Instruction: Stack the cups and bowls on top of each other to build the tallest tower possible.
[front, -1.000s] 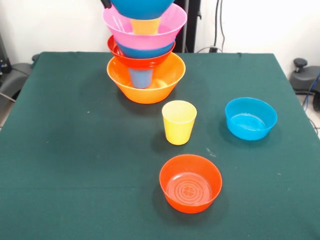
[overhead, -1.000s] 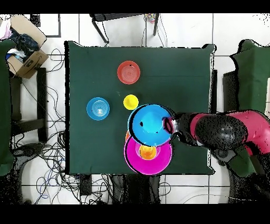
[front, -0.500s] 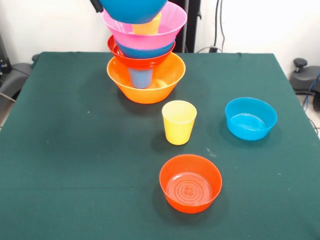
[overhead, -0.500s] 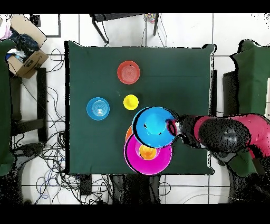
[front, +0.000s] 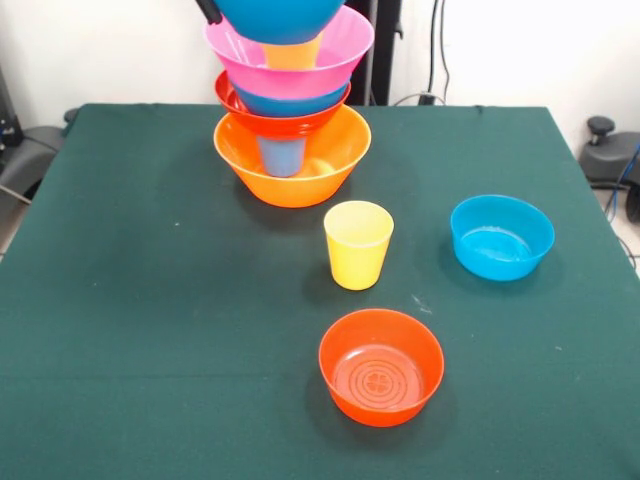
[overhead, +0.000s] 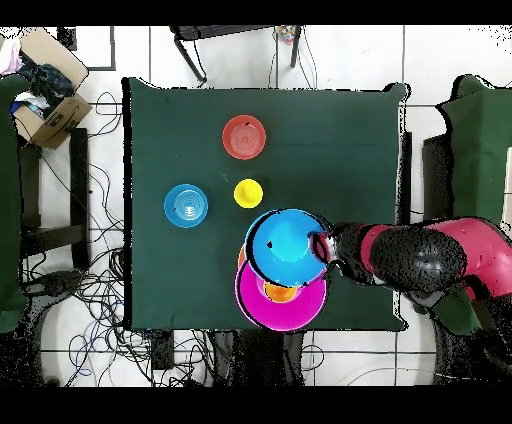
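The tower stands at the table's far side. Its base is a big orange bowl with a blue cup in it, then a red-orange bowl, a blue bowl, a pink bowl and an orange cup. My gripper is shut on the rim of a large blue bowl held just above the pink bowl. Loose on the table are a yellow cup, a smaller blue bowl and a red-orange bowl.
The green table fills most of the front view. In the overhead view a cardboard box sits off the table's left side, and cables lie on the floor around it.
The held blue bowl swung slightly sideways and back, and now sits a little further over the pink bowl. The loose cup and bowls have not moved.
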